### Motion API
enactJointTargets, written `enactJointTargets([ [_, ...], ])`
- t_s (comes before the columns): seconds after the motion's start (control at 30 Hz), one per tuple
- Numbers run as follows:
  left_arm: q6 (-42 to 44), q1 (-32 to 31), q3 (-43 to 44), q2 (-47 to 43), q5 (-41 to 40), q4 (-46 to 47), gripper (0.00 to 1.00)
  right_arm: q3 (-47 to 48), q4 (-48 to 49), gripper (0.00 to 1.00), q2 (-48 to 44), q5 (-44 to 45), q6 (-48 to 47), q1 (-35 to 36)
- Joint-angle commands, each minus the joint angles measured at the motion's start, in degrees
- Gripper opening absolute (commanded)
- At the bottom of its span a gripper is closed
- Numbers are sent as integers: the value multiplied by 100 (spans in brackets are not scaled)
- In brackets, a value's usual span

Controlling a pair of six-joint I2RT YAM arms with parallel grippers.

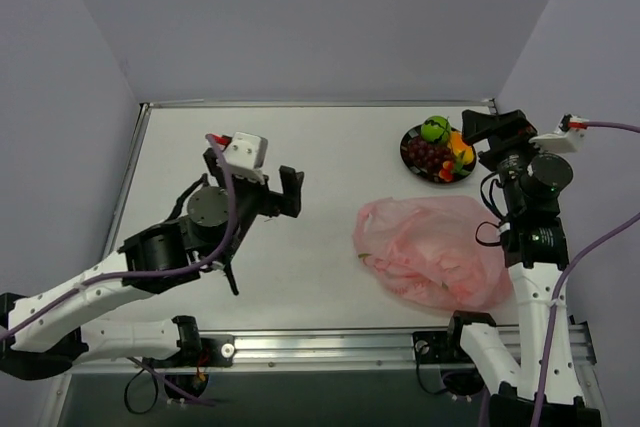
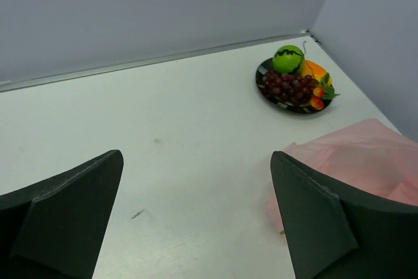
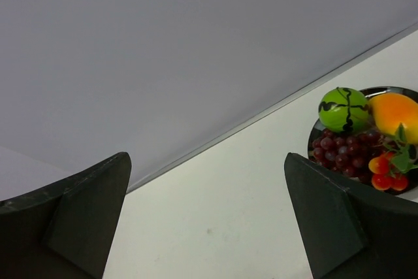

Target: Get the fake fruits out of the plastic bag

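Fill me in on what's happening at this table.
A two-armed robot is unloading a pink plastic bag. At this moment neither arm holds anything: the left pincer hangs open over the table, and the right pincer is open near the black plate. On that plate sit a grape bunch, a green fruit, an orange piece and a small red fruit. The bag lies crumpled in front of the plate; what remains inside can't be told.

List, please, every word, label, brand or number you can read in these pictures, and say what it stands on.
There are none: no readable text in any view.
The pink bag, the black plate, the toy fruits and the table show no lettering.
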Motion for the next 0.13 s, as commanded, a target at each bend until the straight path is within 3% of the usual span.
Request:
enactJointTargets([
  [0.0,312,11,78,-525,-907,-670,94,10,549,100,258,-601,313,40],
  [0.1,312,20,-10,-868,-1024,-899,94,142,611,100,303,-681,330,57],
])
